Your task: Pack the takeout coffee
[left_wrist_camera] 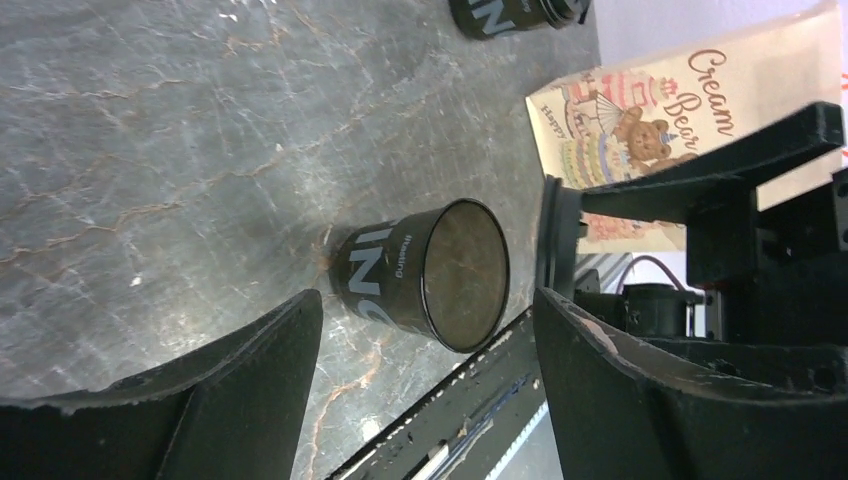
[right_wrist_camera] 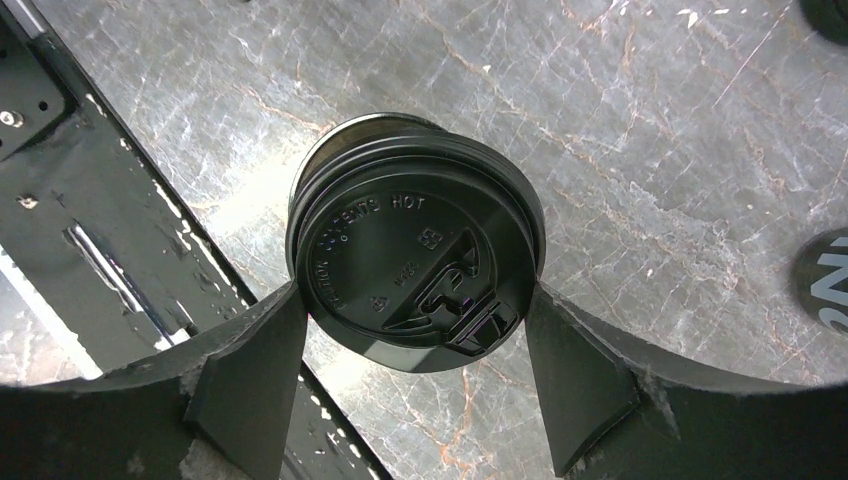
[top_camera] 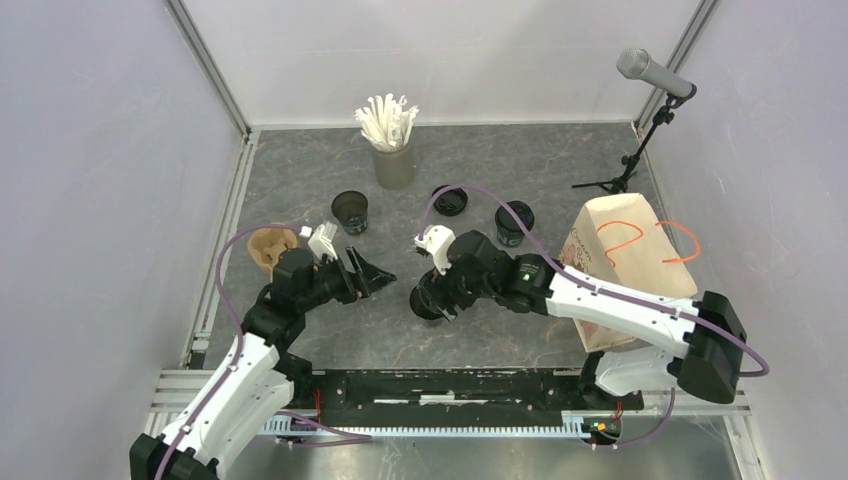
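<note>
Right wrist view: the right gripper is clamped across a round black plastic lid. It holds the lid just above a small black tapered open cup standing mid-tabletop, toward the near edge. The left gripper, fingers apart, faces the cup without touching it. The lid should be levelled and centred on the rim, then pressed down evenly.

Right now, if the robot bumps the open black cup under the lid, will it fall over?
Probably, yes. The cup looks empty inside, so it is likely light and would slide or tip at a nudge. It narrows toward its base, which makes tipping easier. With the lid not yet on, its thin rim may squash.
</note>
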